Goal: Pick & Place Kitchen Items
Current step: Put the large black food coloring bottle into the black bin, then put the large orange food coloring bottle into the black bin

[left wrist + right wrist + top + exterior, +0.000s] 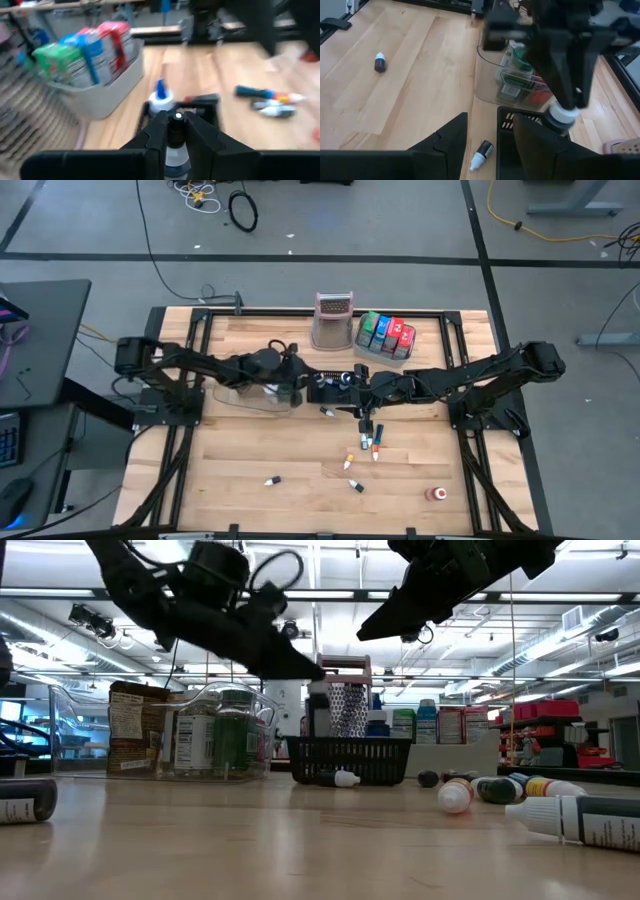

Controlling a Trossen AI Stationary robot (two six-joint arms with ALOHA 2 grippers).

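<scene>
Robotics lab / workshop, not a real kitchen. Wooden bench [250,450] sits in a black metal frame [170,460] on a grey concrete floor [400,220] w/ black tape lines and loose cables [240,208]. Low view shows strip ceiling lights [560,635], exposed beams, shelving w/ red bins [560,710] behind; desk w/ keyboard [8,440] at the side.

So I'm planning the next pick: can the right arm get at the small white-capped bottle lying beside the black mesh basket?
Probably yes: the right gripper hangs open just above the white-capped bottle, nothing between.
</scene>
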